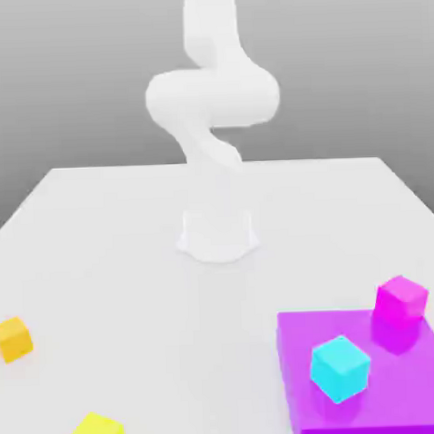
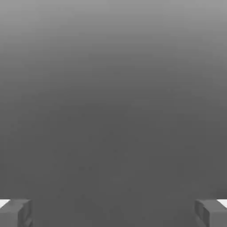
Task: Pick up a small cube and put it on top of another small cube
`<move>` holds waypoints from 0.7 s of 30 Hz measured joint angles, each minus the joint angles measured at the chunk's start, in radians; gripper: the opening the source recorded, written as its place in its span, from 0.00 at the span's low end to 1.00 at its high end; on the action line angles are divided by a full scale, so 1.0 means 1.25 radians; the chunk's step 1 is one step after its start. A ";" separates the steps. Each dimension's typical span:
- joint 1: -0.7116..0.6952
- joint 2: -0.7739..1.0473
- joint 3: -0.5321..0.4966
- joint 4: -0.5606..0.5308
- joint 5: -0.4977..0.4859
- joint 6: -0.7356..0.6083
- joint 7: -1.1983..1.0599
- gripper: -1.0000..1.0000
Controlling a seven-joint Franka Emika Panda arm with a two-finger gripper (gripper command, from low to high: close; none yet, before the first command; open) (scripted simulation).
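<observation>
Starting out with the pincer (image 2: pixel 113 215) spread wide and holding nothing.

Looks like the very first step, the reach toward the small orange cube (image 1: pixel 13 339), not yet begun; sits well apart from the pincer, off to the exterior view's left on the white table (image 1: pixel 124 241). Calls next for swinging the arm (image 1: pixel 212 97) out over that cube, squaring the fingertips (image 2: pixel 15 213) to two opposite faces, then sinking around it before closing. Leaves a choice of resting place: yellow cube (image 1: pixel 94 432) near the orange one, or, well apart toward the other side, cyan cube (image 1: pixel 340 368) and magenta cube (image 1: pixel 400 299) on a purple slab (image 1: pixel 411 390). Lies flat, matte and pale underneath; fades beyond into a plain grey backdrop.
</observation>
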 joint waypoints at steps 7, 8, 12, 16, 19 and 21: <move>-0.168 0.153 0.042 -0.031 -0.048 0.063 0.259 0.50; -0.189 0.175 0.045 -0.035 -0.056 0.071 0.296 0.50; -0.270 0.261 0.055 -0.052 -0.086 0.106 0.442 0.50; -0.341 0.347 0.053 -0.069 -0.116 0.140 0.588 0.50; -0.385 0.411 0.042 -0.082 -0.134 0.166 0.695 0.50; -0.410 0.454 0.031 -0.091 -0.142 0.183 0.763 0.50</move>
